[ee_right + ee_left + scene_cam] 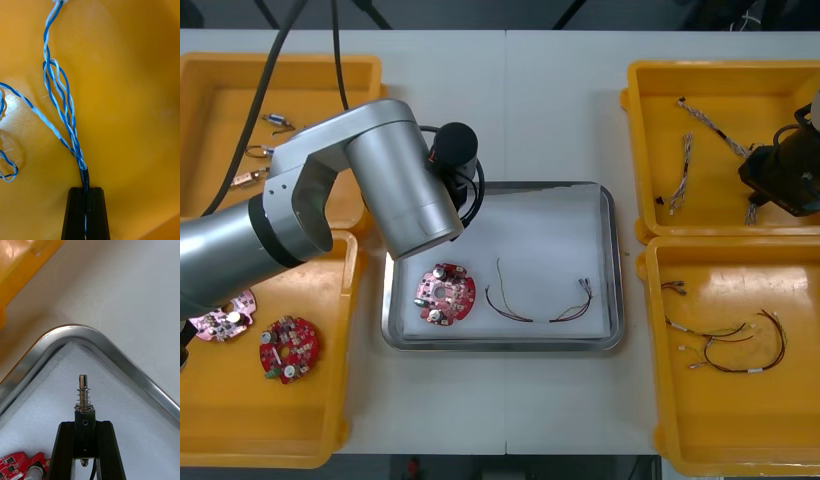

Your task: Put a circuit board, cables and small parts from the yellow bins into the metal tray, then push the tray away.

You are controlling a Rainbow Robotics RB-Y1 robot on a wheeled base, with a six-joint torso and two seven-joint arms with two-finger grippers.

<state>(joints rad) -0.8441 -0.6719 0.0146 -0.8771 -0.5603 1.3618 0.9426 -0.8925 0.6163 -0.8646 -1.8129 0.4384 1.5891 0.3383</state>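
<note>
Metal tray (pixel 112 348) below left gripper (pixel 85 422) holding small metal part (pixel 83 388), right gripper (pixel 86 189) pinching blue-and-white cable (pixel 77 152)

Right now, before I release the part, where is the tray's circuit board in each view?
Front view: the circuit board lies in the metal tray's near left part.
Left wrist view: it peeks in beside the left gripper, which pinches a small metal part.
Right wrist view: this looks elsewhere, at a yellow bin and the blue and white cable pinched by the right gripper.
Shared landmark: the tray's shiny rim.
</note>
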